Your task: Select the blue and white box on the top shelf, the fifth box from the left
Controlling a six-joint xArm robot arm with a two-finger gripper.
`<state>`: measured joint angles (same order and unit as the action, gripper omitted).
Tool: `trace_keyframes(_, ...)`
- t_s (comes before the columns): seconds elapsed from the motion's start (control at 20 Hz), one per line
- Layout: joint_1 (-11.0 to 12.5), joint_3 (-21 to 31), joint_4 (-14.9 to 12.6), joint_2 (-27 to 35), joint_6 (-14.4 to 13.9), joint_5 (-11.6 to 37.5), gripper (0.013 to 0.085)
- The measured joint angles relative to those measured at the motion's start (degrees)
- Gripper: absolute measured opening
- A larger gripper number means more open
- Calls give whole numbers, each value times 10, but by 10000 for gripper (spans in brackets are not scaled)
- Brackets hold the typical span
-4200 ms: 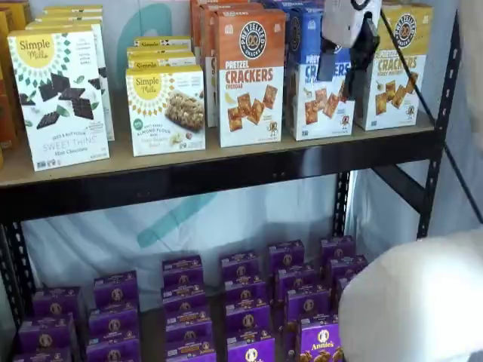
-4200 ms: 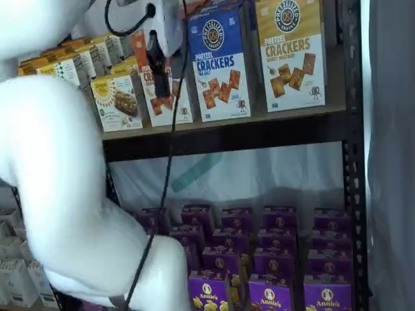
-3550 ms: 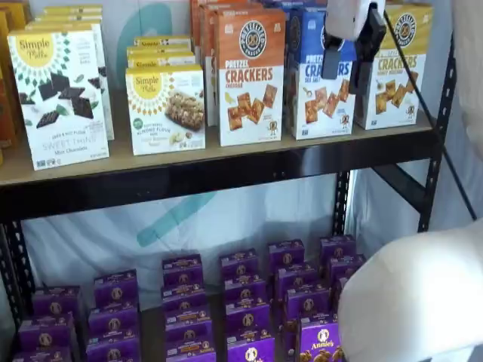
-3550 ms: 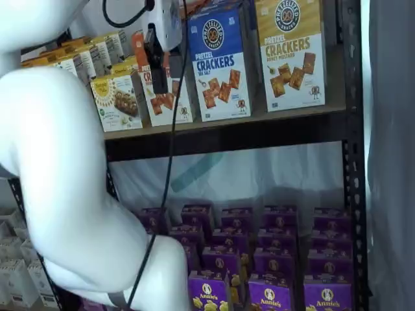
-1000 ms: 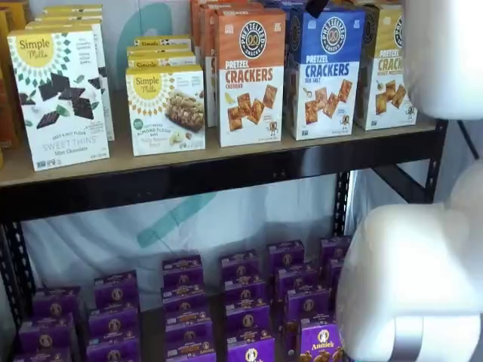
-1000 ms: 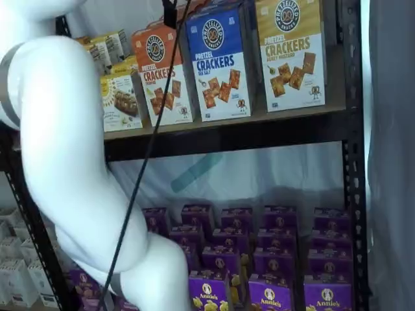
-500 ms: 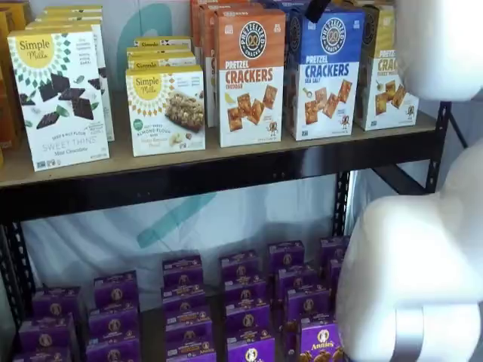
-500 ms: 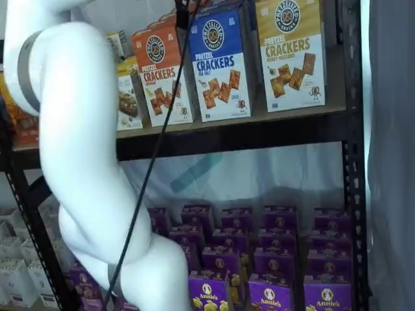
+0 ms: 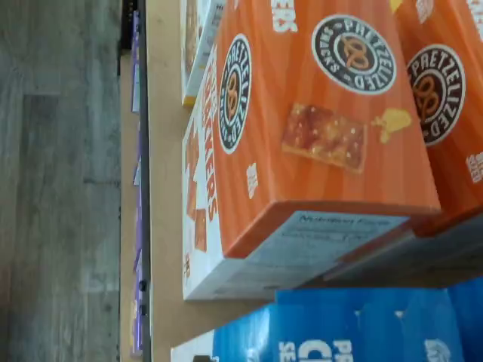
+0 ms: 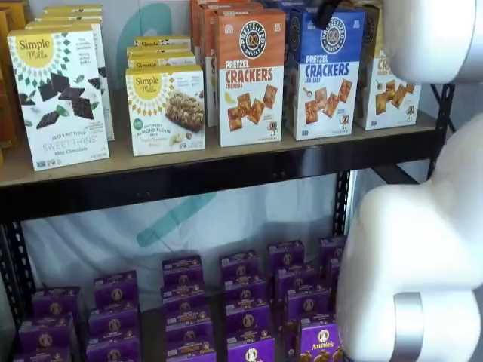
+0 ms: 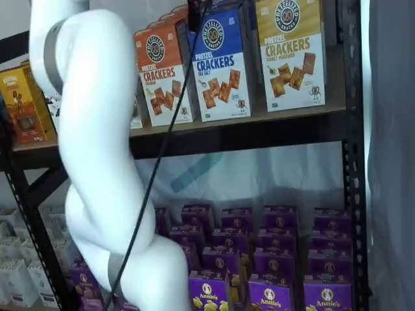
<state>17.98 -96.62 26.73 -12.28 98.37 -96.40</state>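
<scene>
The blue and white box stands upright at the front of the top shelf, between an orange-topped and a yellow-topped cracker box. It shows in both shelf views. My gripper shows only as a black finger hanging from the top edge, over the blue box's upper edge; in a shelf view it sits at that box's upper left corner. No gap between fingers can be seen. The wrist view looks down on orange box tops, with the blue box top beside them.
The orange-topped cracker box and the yellow-topped one flank the blue box. Simple Mills boxes stand further left. Purple boxes fill the lower shelf. My white arm covers the right side; it also fills the left of a shelf view.
Since 4 s ago the gripper has risen from in front of the boxes to the view's top edge. In the last second the finger and arm shifted right, towards the blue box.
</scene>
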Motion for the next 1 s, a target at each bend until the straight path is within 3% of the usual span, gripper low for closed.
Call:
trace_keyframes(0.35, 6, -11, 4, 16, 6, 0, 850)
trace_keyframes(1.0, -15, -36, -44, 40, 5, -14, 850)
